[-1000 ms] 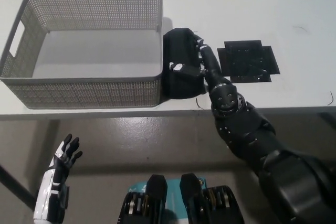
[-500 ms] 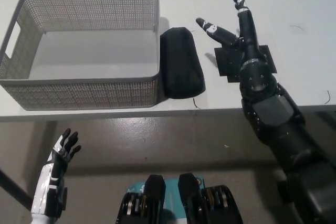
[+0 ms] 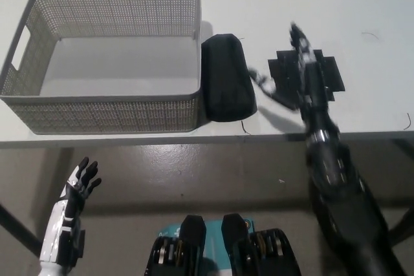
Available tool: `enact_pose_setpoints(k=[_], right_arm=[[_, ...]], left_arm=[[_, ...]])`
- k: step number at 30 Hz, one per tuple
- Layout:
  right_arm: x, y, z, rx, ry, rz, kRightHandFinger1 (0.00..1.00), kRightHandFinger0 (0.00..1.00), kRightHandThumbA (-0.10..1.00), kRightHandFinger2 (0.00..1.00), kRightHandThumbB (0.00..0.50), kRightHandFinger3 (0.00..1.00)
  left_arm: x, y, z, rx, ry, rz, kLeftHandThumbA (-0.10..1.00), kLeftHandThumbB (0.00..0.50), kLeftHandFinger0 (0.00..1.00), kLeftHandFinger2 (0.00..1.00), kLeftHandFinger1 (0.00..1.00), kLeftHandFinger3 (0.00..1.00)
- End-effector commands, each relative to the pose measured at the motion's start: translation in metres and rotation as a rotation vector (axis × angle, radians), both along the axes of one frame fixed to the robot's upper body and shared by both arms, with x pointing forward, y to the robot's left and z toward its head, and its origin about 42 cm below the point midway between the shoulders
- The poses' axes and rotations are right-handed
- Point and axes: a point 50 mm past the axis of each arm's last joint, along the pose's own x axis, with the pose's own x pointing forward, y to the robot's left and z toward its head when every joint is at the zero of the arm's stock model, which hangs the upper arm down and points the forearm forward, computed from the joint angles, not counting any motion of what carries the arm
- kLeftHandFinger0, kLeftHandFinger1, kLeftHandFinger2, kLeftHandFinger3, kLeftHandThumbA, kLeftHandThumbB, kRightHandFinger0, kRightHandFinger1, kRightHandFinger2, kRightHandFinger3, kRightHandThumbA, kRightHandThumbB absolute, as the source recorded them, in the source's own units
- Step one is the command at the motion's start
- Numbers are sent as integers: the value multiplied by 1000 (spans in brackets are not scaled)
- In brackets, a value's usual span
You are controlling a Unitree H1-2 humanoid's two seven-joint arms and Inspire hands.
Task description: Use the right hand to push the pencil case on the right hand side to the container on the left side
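A: Where is the pencil case (image 3: 226, 86) right now?

B: On the white tabletop (image 3: 362, 4), near its front edge, lying lengthwise with its left side pressed against the right wall of the grey mesh container (image 3: 103, 105). It sits outside the container, not in it.

A: And the right hand (image 3: 299, 72)?

B: The black right hand is just to the right of the pencil case, not touching it. It is blurred, but its fingers look spread and it holds nothing. It lies over a flat black cross-shaped mat (image 3: 331, 72) on the tabletop.

A: What about the other one?

B: The white left hand (image 3: 74, 189) hangs below the tabletop's front edge at the lower left, fingers apart, holding nothing.
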Motion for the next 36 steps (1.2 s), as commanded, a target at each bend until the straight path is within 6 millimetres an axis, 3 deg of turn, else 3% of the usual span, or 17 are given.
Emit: enact_pose_setpoints(k=[1,4,7,10,14,17,19,21,24,25,29,33,36], right_arm=[[-100,-34,15,77,-261,128,1000,1000,1000,1000,277,1000],[-129,-55,-13,55,-219,88,1000,1000,1000,1000,262,1000],[-144,-68,-31,64,-183,82,1000,1000,1000,1000,240,1000],[-155,-78,-43,53,-152,71,1000,1000,1000,1000,189,1000],[-169,-89,-61,66,-85,77,1000,1000,1000,1000,232,1000],[-176,-89,-78,90,-25,92,1000,1000,1000,1000,262,1000],[-179,-86,-88,109,6,105,1000,1000,1000,1000,272,1000],[-182,-82,-96,144,30,102,1000,1000,1000,1000,247,1000],[-179,-78,-101,174,46,100,1000,1000,1000,1000,204,1000],[-180,-79,-100,177,48,98,1000,1000,1000,1000,215,1000],[-178,-84,-99,183,41,104,1000,1000,1000,1000,250,1000],[-178,-84,-98,186,45,100,1000,1000,1000,1000,236,1000],[-180,-84,-100,177,48,101,1000,1000,1000,1000,256,1000]], left_arm=[[16,7,20,45,-96,-25,1000,63,1000,1000,1000,1000],[17,4,20,41,-97,-32,1000,64,1000,1000,1000,1000],[18,5,22,59,-105,-19,1000,65,1000,1000,1000,1000],[18,8,23,62,-105,-22,1000,68,1000,1000,1000,1000],[21,6,24,52,-111,-18,1000,91,1000,1000,1000,1000],[21,5,25,57,-115,-17,1000,71,1000,1000,1000,1000],[22,6,24,51,-114,-10,1000,83,1000,1000,1000,1000],[22,7,22,46,-105,-1,1000,80,1000,1000,1000,1000],[21,12,20,42,-96,1,1000,83,1000,1000,1000,1000],[20,13,19,51,-92,6,1000,96,1000,1000,1000,1000],[17,10,17,40,-87,7,1000,65,1000,1000,1000,1000],[11,11,15,49,-81,23,1000,74,1000,1000,1000,1000],[6,11,13,23,-80,48,1000,64,1000,1000,1000,1000]])
